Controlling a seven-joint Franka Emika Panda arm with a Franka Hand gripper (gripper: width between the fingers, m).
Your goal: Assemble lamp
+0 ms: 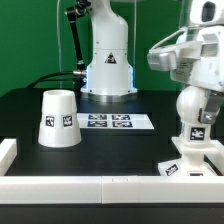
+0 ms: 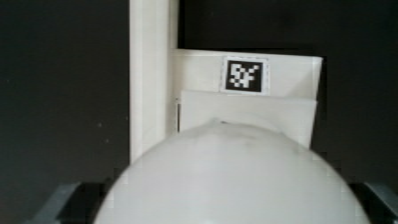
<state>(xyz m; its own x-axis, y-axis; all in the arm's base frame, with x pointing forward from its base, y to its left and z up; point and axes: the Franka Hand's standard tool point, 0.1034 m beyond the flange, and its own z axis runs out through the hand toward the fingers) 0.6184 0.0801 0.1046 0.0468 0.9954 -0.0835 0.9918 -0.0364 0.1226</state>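
The white rail (image 1: pixel 100 186) crosses the foreground of the exterior view. Behind it, at that view's right, the claw (image 1: pixel 196 118) grips the ball-headed bulb (image 1: pixel 196 112) upright over the stepped square base (image 1: pixel 192 160), which sits on the black tabletop (image 1: pixel 30 120). The step in hand looks like seating the bulb; next comes turning it to screw it into the base. The shade (image 1: pixel 58 118) waits well apart, near the marker board (image 1: pixel 110 122). In the wrist view the bulb hides the socket.
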